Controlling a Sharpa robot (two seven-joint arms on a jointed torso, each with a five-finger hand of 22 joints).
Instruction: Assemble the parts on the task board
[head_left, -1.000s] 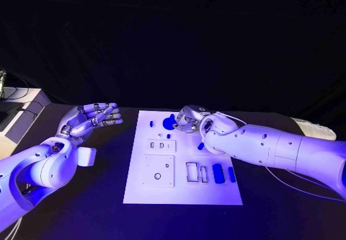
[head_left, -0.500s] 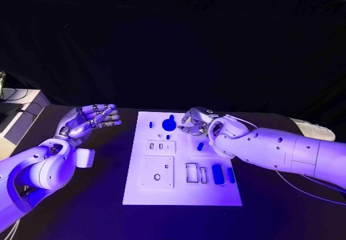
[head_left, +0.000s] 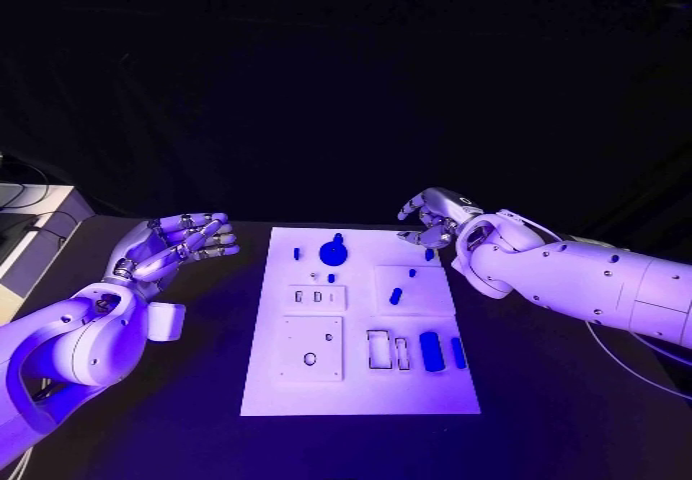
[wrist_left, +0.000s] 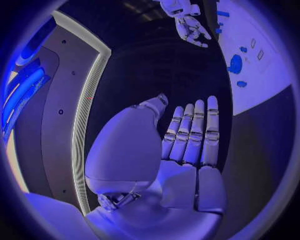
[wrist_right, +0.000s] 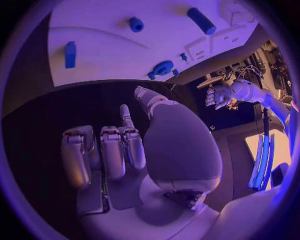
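Black tabletop under a dark backdrop; flat white rectangular task board lies in the middle, long side running near to far. Far end of the board: round blue knob-like part near the far-left corner, small blue peg just left of it, small blue piece just nearer than the knob, small blue block at the far-right corner. Middle right: short blue cylinder part on a raised white square. Near right: long blue rounded bar beside two empty rectangular slots, thin blue bar just right of it at the board edge. Left side of the board: two white raised panels with small holes and slots. Silver left hand hovers left of the board, palm up, fingers straight, side by side and released, holding nothing; wrist view confirms an empty palm. Silver right hand hangs above the far-right corner of the board, off its surface, fingers loosely curled and apart, nothing in them; wrist view shows the palm bare, fingers bent forward, released.
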